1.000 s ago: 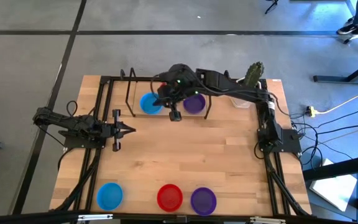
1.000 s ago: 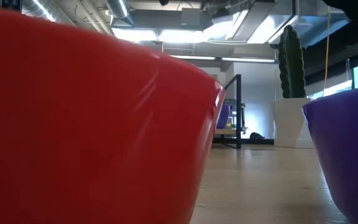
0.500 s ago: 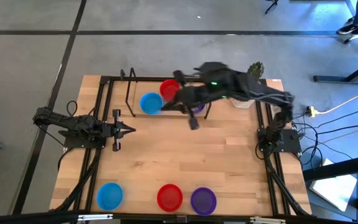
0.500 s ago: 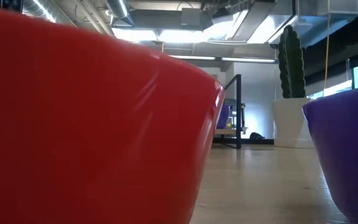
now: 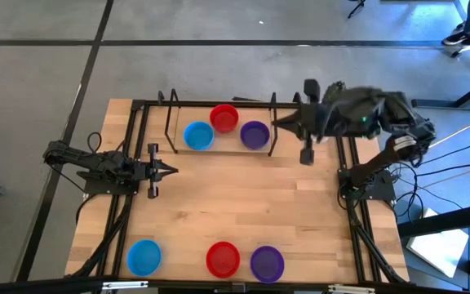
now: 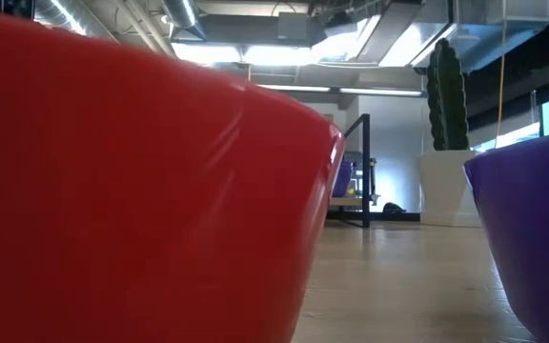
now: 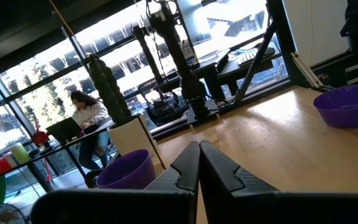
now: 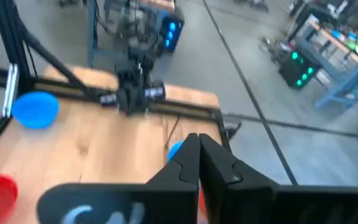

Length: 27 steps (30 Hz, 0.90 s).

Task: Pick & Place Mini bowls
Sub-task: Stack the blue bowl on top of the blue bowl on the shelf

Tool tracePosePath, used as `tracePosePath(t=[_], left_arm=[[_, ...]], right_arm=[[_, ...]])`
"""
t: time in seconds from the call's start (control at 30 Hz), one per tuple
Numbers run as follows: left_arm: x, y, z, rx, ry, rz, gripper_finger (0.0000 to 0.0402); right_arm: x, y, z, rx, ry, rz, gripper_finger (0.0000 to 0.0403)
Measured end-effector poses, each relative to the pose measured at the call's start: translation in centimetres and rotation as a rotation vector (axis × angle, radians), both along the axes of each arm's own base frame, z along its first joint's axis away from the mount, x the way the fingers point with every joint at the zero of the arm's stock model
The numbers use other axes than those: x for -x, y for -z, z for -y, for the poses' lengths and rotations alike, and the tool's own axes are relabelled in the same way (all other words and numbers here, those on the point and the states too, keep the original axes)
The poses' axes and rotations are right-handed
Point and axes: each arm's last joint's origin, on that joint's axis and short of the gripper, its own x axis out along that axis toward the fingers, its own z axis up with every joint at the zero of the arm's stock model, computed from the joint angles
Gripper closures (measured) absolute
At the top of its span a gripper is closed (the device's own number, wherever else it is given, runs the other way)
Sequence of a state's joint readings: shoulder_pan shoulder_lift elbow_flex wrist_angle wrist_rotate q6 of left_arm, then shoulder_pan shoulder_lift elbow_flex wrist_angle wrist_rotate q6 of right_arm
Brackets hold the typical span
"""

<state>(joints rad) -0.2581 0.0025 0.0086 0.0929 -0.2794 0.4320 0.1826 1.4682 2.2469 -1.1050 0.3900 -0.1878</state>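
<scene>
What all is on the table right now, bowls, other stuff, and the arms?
Blue mini bowls: two; one at the far side, one at the near edge toward the left.
Red mini bowls: two; one at the far side between the blue and purple ones, one at the near edge.
Purple mini bowls: two; one at the far side, one at the near edge beside the red one.
Cactus in a white pot: one, green, far right corner.
Black frame: one, along the table's far and side edges.
Table: one, light wood.
Left gripper: fingers shut, empty, at the left side.
Right gripper: fingers shut, empty, raised at the far right.
</scene>
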Motion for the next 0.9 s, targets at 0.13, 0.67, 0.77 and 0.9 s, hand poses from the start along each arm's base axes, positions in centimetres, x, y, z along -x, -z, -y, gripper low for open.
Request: tracePosePath(t=[0.13, 0.67, 0.77, 0.9], left_arm=[[0.0, 0.0, 0.0, 0.001, 0.000, 0.000, 0.0394], [0.0, 0.0, 0.0, 0.004, 0.000, 0.000, 0.0394], [0.0, 0.0, 0.0, 0.020, 0.002, 0.001, 0.0395], [0.0, 0.0, 0.0, 0.018, 0.001, 0.001, 0.0400]], right_arm=[[1.9, 1.3, -0.9, 0.027, 0.044, -0.016, 0.0400], [9.4, 14.6, -0.7, 0.002, -0.190, 0.234, 0.0399], [9.8, 18.1, -0.8, -0.006, -0.273, 0.322, 0.0399], [10.0, 22.3, -1.3, 0.018, -0.482, 0.412, 0.0399]])
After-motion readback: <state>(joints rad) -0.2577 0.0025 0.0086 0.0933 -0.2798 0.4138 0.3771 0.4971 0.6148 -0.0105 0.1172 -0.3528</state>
